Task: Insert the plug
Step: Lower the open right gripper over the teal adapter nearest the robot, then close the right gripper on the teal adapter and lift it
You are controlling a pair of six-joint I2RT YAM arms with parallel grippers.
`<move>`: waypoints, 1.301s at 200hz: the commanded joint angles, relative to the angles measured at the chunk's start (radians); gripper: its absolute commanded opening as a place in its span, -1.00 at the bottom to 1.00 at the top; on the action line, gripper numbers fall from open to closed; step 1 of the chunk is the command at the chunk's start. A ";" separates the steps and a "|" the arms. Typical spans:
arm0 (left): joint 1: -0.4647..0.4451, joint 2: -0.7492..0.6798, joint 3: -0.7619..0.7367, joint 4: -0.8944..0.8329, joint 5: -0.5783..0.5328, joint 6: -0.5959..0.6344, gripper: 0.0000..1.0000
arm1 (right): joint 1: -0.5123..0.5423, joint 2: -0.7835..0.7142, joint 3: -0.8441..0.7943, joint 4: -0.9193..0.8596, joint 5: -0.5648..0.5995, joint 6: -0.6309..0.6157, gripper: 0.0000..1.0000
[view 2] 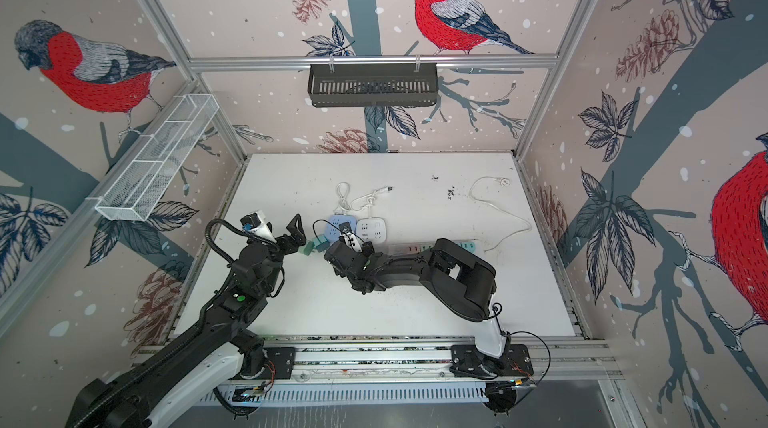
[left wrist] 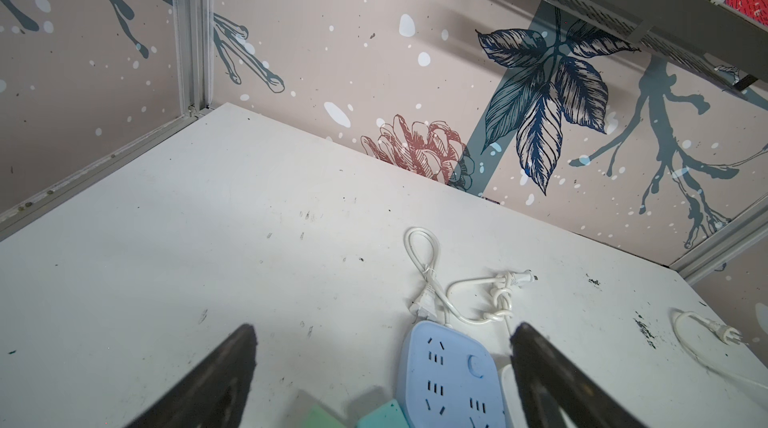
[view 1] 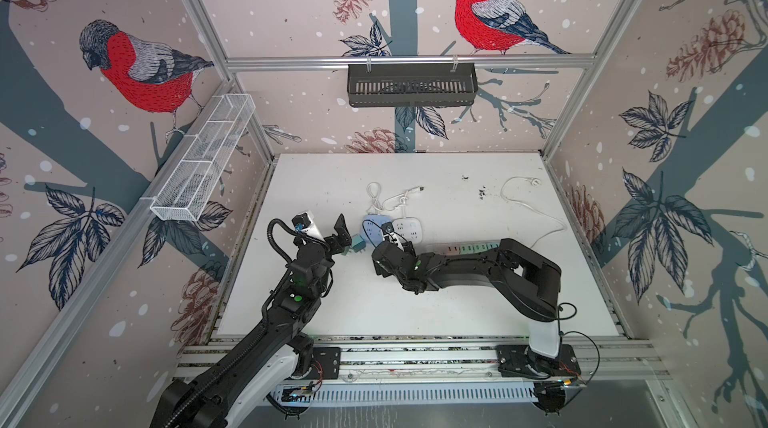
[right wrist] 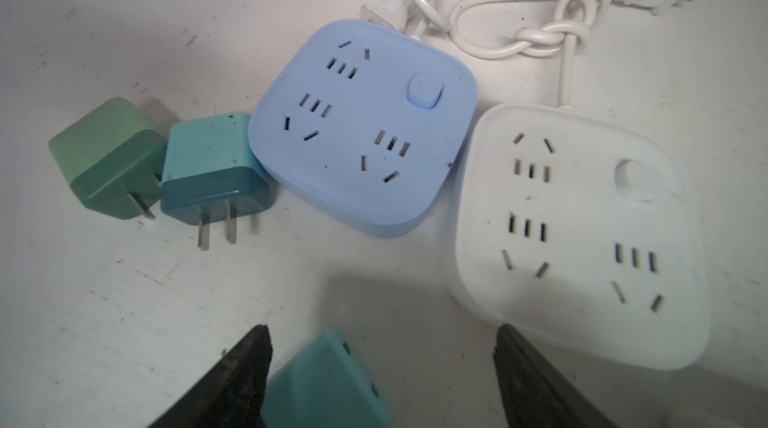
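plug (right wrist: 328, 380) between right gripper (right wrist: 382, 332) fingers (right wrist: 245, 367) (jaws apart)

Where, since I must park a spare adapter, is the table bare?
Bare: the near strip of table by the front rail; the far left corner beyond the blue power strip. Crowded: mid-table, around the teal adapters and white power strip.

I see smooth, matt plastic on the blue socket block (right wrist: 365, 126) and the white socket block (right wrist: 582, 230). The two-tone teal plug (right wrist: 208, 164) is matt plastic with dull metal prongs. The white cord (right wrist: 490, 47) looks glossy, and the tabletop (right wrist: 104, 322) is scuffed and speckled.
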 commanded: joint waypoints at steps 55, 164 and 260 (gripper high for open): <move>0.003 0.002 0.008 0.031 0.004 -0.011 0.90 | 0.022 0.033 -0.004 0.021 0.040 0.040 0.83; 0.003 0.009 0.011 0.033 0.010 -0.011 0.90 | 0.028 -0.012 -0.117 0.125 0.061 0.097 0.72; 0.003 0.014 0.012 0.034 0.012 -0.014 0.90 | 0.027 0.044 -0.076 0.095 0.024 0.113 0.19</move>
